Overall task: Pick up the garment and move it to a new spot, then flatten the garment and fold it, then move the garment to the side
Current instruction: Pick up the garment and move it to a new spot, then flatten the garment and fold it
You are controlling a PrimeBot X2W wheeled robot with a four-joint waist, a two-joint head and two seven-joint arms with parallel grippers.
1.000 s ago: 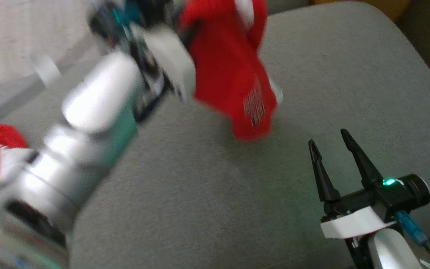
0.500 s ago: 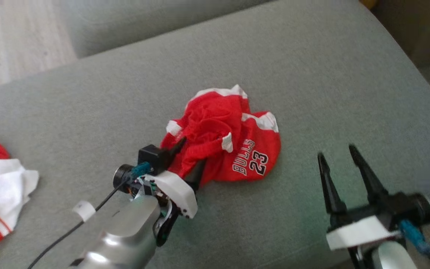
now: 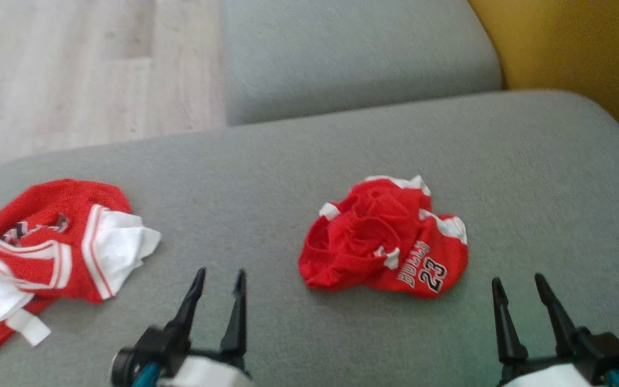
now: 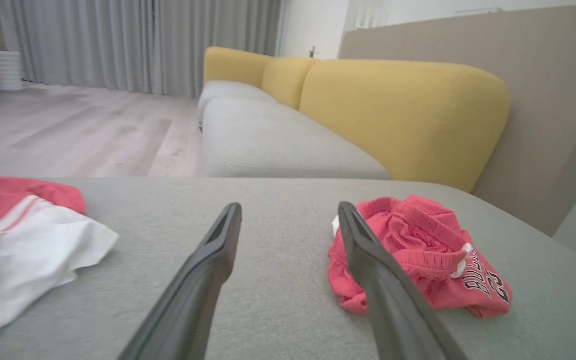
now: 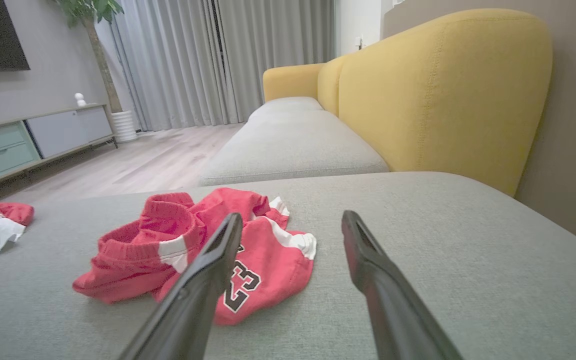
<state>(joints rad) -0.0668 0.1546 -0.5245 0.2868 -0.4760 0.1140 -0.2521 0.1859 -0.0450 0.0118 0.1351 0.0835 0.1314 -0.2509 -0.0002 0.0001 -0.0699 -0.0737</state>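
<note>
garment (image 3: 384,239) crumpled, long axis left-right, 23 end rightward | left gripper (image 3: 221,273) apart | right gripper (image 3: 517,278) apart

A pair of red basketball shorts (image 3: 382,242) lies crumpled in a loose heap on a grey sofa seat cushion (image 3: 266,177), near its middle. The ribbed elastic waistband is bunched up on top. White trim shows along the edges. Black-and-white lettering reading "BULLS 23" faces upward on the flatter part, toward the robot's right.
</note>
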